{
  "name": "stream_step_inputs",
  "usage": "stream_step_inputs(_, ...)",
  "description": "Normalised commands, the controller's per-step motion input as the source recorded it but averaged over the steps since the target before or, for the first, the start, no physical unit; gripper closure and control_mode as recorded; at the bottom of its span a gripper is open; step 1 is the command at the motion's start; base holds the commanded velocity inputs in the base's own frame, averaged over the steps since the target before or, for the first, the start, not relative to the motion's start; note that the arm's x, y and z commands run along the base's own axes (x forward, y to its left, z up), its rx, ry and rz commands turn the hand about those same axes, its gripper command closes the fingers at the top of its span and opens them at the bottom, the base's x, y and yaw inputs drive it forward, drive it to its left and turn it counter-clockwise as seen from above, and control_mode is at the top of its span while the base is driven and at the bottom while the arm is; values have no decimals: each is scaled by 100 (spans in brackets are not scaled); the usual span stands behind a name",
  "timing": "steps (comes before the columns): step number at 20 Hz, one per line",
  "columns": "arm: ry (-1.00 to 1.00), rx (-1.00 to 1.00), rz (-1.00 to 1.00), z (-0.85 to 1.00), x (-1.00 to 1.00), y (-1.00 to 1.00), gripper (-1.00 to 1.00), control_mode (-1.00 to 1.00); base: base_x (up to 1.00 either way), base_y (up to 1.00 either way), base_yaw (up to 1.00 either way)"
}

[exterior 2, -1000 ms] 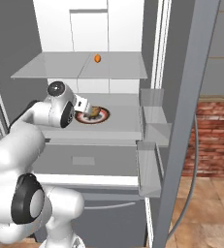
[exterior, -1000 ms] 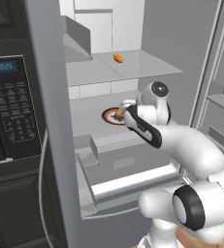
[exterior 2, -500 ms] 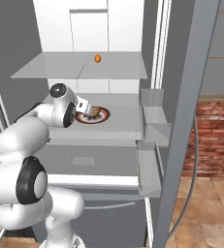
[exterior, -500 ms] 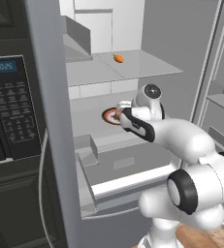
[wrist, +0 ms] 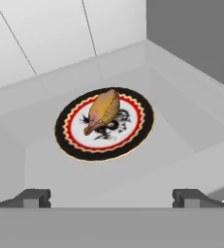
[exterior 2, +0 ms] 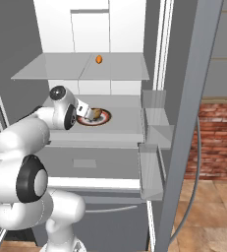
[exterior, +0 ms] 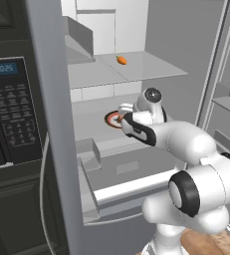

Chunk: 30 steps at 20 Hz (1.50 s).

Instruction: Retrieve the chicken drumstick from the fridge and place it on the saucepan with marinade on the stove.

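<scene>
- We stand before the open fridge (exterior 2: 120, 29), our arm reaching in over its middle shelf (exterior 2: 122, 130), the black wall oven (exterior: 9, 109) to our left.
- Our gripper (wrist: 111, 196) hovers just short of a patterned plate (wrist: 72, 145), its fingers (wrist: 33, 197) spread wide apart and holding nothing.
- The chicken drumstick (wrist: 103, 111) lies on that plate, well back on the shelf, its narrow end pointing toward us.
- To take it cleanly, we judge the fingers should advance and drop to straddle the meat across its thicker middle, closing on it without scraping the plate.
- The upper shelf (exterior 2: 51, 69) hangs close overhead, so we would keep the lift low and draw straight out.
- A small orange item (exterior 2: 99, 59) sits on that upper shelf, apart from our target; the door bins (exterior 2: 152, 167) flank the way out.
</scene>
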Motion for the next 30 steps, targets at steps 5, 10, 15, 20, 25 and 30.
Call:
stream_step_inputs(5,0,0,0,0,9,0,-100,-100,0,0,0)
stream_step_inputs(10,0,0,0,-1,24,0,-100,-100,0,0,0)
stream_step_inputs(15,0,0,0,-6,31,0,-100,-100,0,0,0)
stream_step_inputs(20,1,0,0,-15,31,0,-100,-100,0,0,0)
stream_step_inputs(25,3,0,0,-23,32,0,-100,-100,0,0,0)
stream_step_inputs(30,3,0,0,-18,32,0,-100,-100,0,0,0)
